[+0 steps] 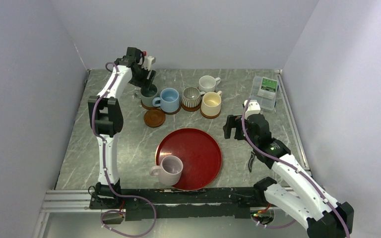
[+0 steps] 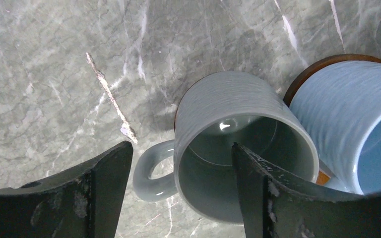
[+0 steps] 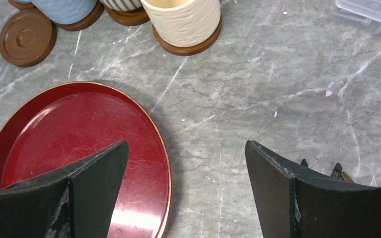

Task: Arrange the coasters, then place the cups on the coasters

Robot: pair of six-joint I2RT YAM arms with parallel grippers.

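Note:
My left gripper hangs open at the back left over the grey-green cup. In the left wrist view one finger is inside the grey-green cup and the other is outside by its handle; neither presses the wall. Next to it the light blue cup stands on a coaster. The ribbed cup, white cup and cream-yellow cup stand nearby. One bare coaster lies in front. The lilac cup sits on the red tray. My right gripper is open and empty.
A clear plastic box stands at the back right. A small dark tool lies on the table beside the right arm. In the right wrist view the red tray's rim passes under the left finger, with marble table to its right.

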